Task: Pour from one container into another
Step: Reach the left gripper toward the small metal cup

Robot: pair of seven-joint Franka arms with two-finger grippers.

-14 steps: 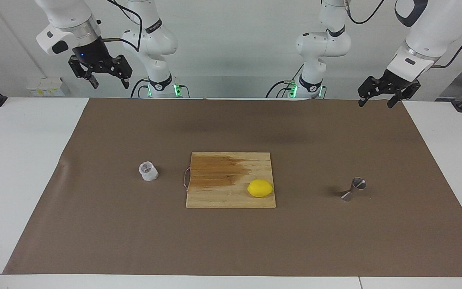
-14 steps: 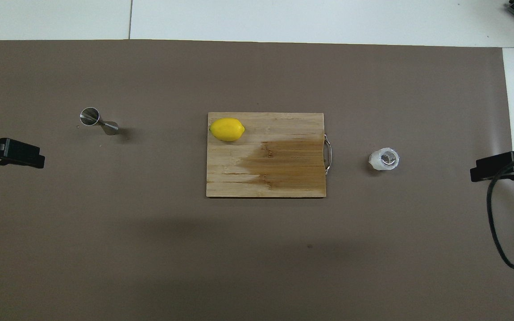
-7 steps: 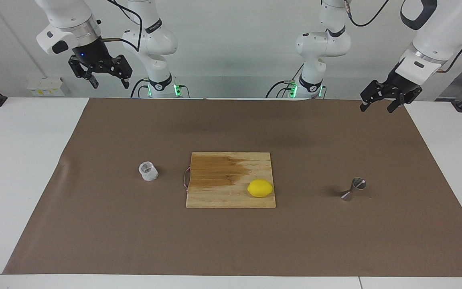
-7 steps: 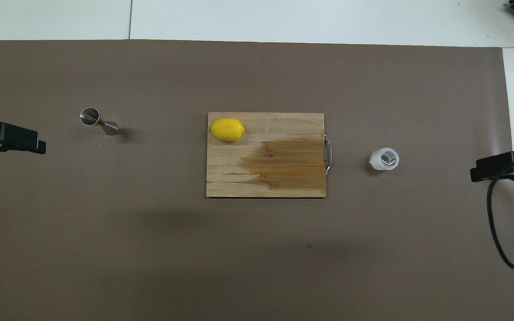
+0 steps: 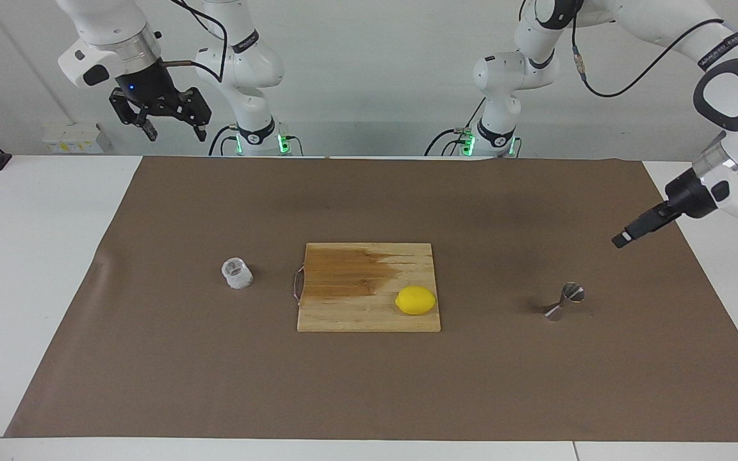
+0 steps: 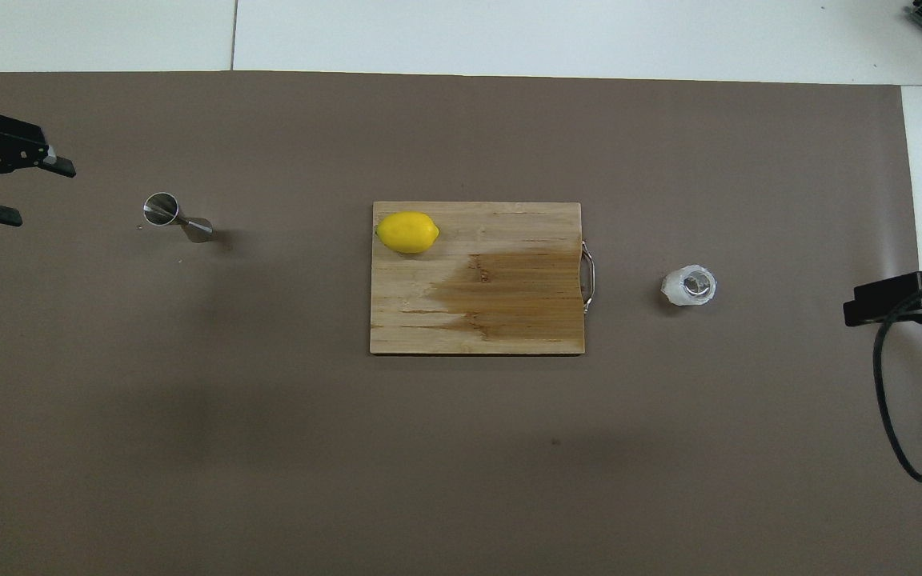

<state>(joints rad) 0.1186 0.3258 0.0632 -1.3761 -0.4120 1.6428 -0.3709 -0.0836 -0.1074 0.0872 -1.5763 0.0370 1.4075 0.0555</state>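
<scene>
Small clear faceted glass cup (image 5: 237, 274), short and stubby: likely stiff, smooth, somewhat slippery and breakable; best taken around the side wall, below the rim, upright so nothing spills. Small shiny steel hourglass jigger (image 5: 564, 301): probably light and easy to tip, narrow at the waist, which looks the natural place to pinch if steadying is needed.

Right end effector (image 5: 171, 125) raised above the mat's right end, fingers spread wide, holding nothing, waiting. Glass cup well apart from it, down on the brown mat (image 5: 369, 384), below and farther in toward the table's middle, beside the handle end of the wooden cutting board (image 5: 343, 314).

Left end effector (image 6: 17, 186) in the air toward the left arm's end, over the mat's edge strip, fingers wide apart in the overhead view, empty. Jigger near it but clear of it, standing on the mat, lower down and slightly inward toward the board. Yellow lemon (image 5: 416, 300) on the board corner nearest the jigger.

Nothing grasped yet; judged as the approach stage, pour not begun.
</scene>
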